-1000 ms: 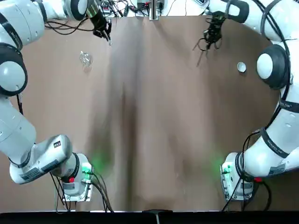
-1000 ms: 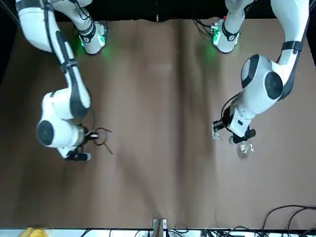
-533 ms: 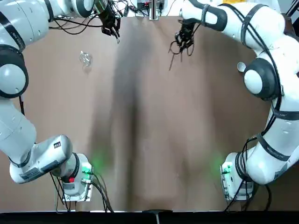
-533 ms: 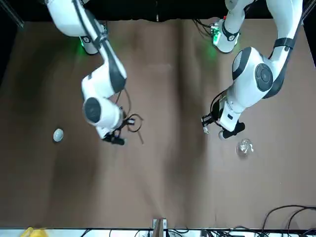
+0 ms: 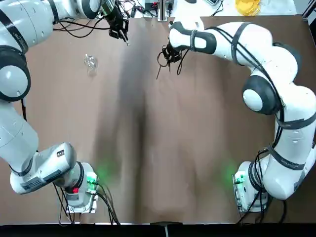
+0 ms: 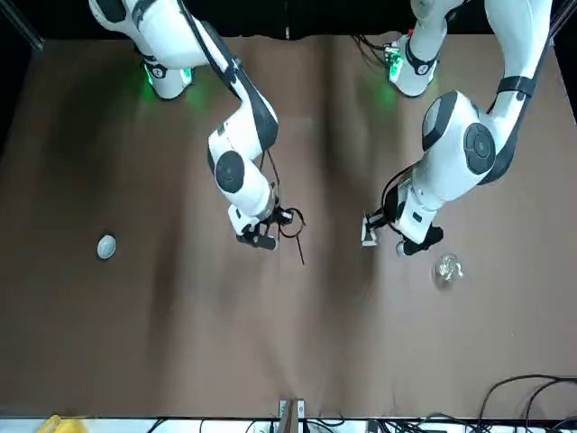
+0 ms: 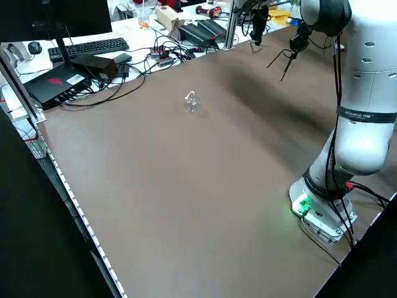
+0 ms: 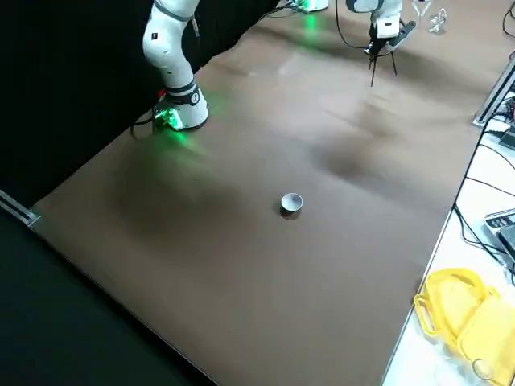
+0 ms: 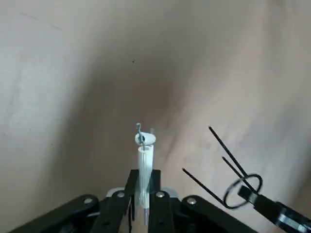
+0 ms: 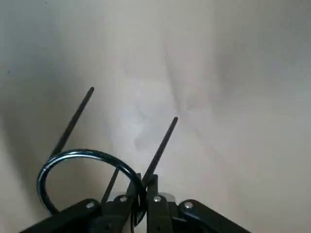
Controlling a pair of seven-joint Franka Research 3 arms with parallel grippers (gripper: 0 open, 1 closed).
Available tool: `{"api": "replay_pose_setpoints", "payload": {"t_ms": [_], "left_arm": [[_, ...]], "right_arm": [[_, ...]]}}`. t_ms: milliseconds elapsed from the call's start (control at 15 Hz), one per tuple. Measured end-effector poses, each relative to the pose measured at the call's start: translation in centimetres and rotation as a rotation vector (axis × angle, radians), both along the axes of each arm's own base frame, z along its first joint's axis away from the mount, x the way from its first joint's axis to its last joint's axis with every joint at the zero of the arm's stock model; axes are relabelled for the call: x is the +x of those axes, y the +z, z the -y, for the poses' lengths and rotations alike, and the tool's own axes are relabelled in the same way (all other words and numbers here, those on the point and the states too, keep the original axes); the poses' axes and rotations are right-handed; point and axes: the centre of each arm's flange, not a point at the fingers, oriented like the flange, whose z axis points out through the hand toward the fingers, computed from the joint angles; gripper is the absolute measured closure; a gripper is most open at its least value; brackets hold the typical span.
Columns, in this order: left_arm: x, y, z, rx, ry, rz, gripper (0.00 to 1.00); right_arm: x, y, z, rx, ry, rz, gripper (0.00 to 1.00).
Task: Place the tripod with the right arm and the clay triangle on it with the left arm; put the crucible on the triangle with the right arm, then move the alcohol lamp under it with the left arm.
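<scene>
Black wire forms the tripod (image 10: 82,154), which is held above the tabletop (image 5: 163,173) in the right gripper (image 10: 145,179). The gripper's two fingers are closed on the tripod's ring, and its three straight legs project freely. In the top view, this gripper is over the far half of the table, near its centre line.

The left gripper (image 9: 143,177) is also over the far half, to the left of the right gripper and apart from it. Its fingers are clamped on the clay triangle (image 9: 146,165); a white tube side and a wire end show in the left wrist view. The triangle is off the table, and its full outline cannot be made out there.

The crucible (image 8: 291,203), a small white cup, stands on the right-hand part of the table with its mouth up. The right arm (image 5: 281,98) hides it in the top view; the front and right side views show it well apart from both grippers.

The alcohol lamp (image 5: 91,62), of transparent glass, rests on the left-hand part of the table, to the left of the left gripper and not touching it. Beyond the far edge are yellow items (image 8: 467,322), black cables (image 7: 155,59) and a keyboard (image 7: 90,49).
</scene>
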Motion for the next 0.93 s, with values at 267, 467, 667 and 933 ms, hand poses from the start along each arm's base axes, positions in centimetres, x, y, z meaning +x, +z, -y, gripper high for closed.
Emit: {"api": "replay_pose_setpoints", "payload": {"t_ms": [267,467,667,933], "left_arm": [[-0.3,-0.3,0.9,-0.002,-0.014,-0.006,0.88],[-0.5,-0.7,1.4,-0.007,-0.024,-0.016,0.88],[-0.6,-1.4,2.6,-0.019,-0.042,-0.03,0.88],[-0.5,-1.9,2.9,-0.03,-0.047,-0.04,0.88]], "right_arm": [[-0.4,-1.3,-1.1,0.014,-0.002,0.005,0.92],[-1.2,-1.3,-2.2,0.019,0.008,-0.001,0.92],[-1.9,-1.4,-3.1,0.02,0.014,-0.001,0.87],[-1.4,-0.3,-3.4,0.037,0.006,0.016,0.51]]}}
